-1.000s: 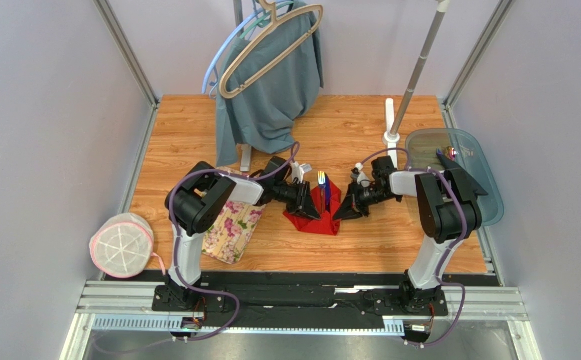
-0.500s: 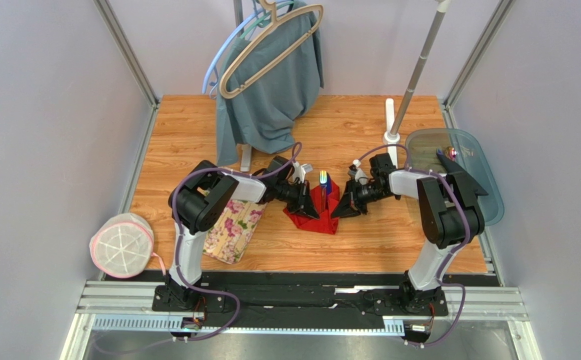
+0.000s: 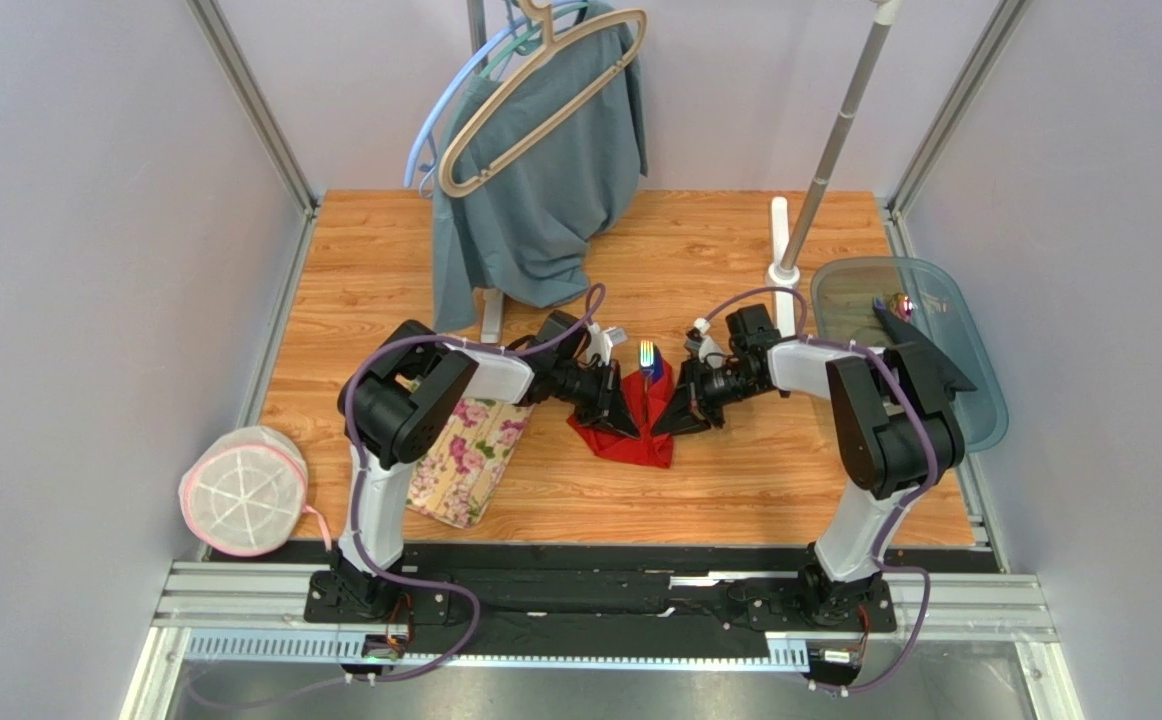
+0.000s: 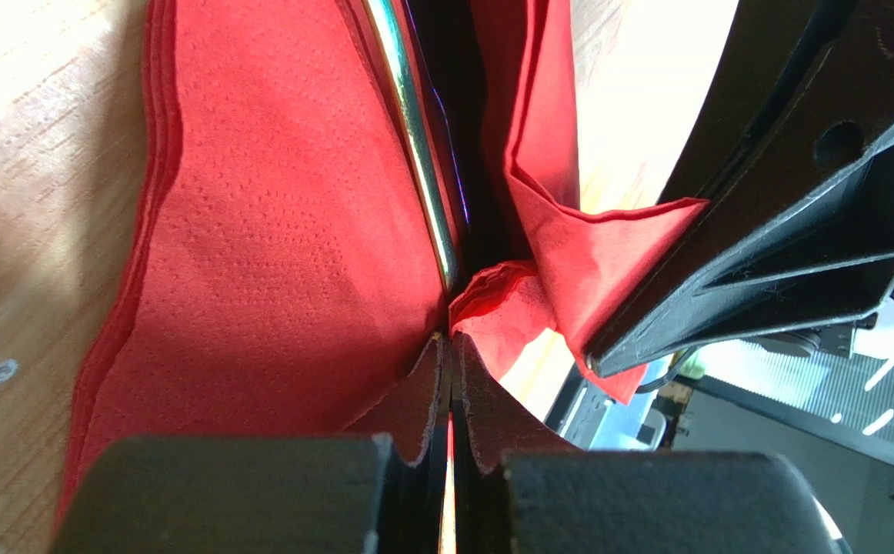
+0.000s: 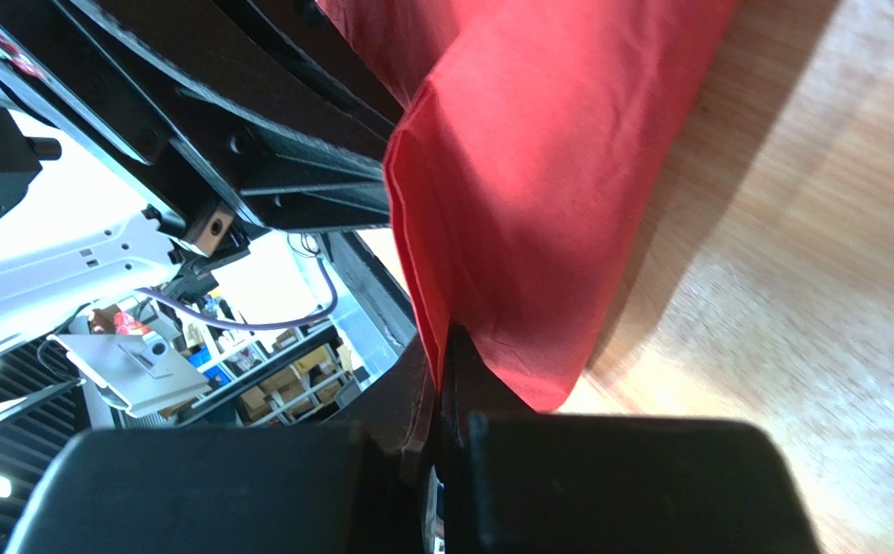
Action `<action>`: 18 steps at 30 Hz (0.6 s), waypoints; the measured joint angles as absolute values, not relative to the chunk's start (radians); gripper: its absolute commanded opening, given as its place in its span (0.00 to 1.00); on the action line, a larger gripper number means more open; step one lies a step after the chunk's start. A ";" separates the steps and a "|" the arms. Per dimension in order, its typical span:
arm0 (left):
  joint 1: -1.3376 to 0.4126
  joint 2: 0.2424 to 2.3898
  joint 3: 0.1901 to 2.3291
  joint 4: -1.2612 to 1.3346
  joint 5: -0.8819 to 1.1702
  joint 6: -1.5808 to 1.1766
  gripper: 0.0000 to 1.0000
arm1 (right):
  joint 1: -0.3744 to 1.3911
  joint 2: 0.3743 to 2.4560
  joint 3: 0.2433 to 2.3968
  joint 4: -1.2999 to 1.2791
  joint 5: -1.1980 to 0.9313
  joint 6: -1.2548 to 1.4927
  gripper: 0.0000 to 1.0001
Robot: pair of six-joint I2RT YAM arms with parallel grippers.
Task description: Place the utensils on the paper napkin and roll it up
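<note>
The red napkin [image 3: 629,428] lies in the middle of the table [image 3: 722,480], and its two sides are lifted towards each other, so it makes a trough. The utensils [image 3: 647,360] lie inside this fold, along it, and their yellow-green and blue ends stick out at the far side. In the left wrist view one shiny handle [image 4: 417,150] runs along the crease. The left gripper [image 4: 452,358] has its jaws pressed together on the left edge of the napkin, and the right gripper [image 5: 440,358] pinches the right edge in the same way. The two grippers are very near each other. A floral cloth [image 3: 467,450] lies near, to the left of the napkin, partly under the left arm. A grey-green garment [image 3: 542,195] hangs on a hanger [image 3: 542,83] at the far side, and a clear tray [image 3: 858,288] sits at the right edge of the table
</note>
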State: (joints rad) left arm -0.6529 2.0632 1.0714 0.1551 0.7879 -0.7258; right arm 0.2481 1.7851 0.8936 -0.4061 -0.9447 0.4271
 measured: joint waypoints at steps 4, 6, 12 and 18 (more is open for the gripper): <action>-0.653 2.063 1.073 0.152 0.788 -0.726 0.00 | 0.253 1.806 0.903 -0.382 -0.945 0.459 0.00; -0.653 2.063 1.073 0.152 0.788 -0.726 0.00 | 0.254 1.817 0.904 -0.368 -0.945 0.475 0.00; -0.653 2.065 1.075 0.153 0.788 -0.726 0.00 | 0.262 1.841 0.904 -0.321 -0.947 0.526 0.00; -0.653 2.065 1.075 0.153 0.788 -0.726 0.00 | 0.282 1.847 0.904 -0.271 -0.958 0.565 0.00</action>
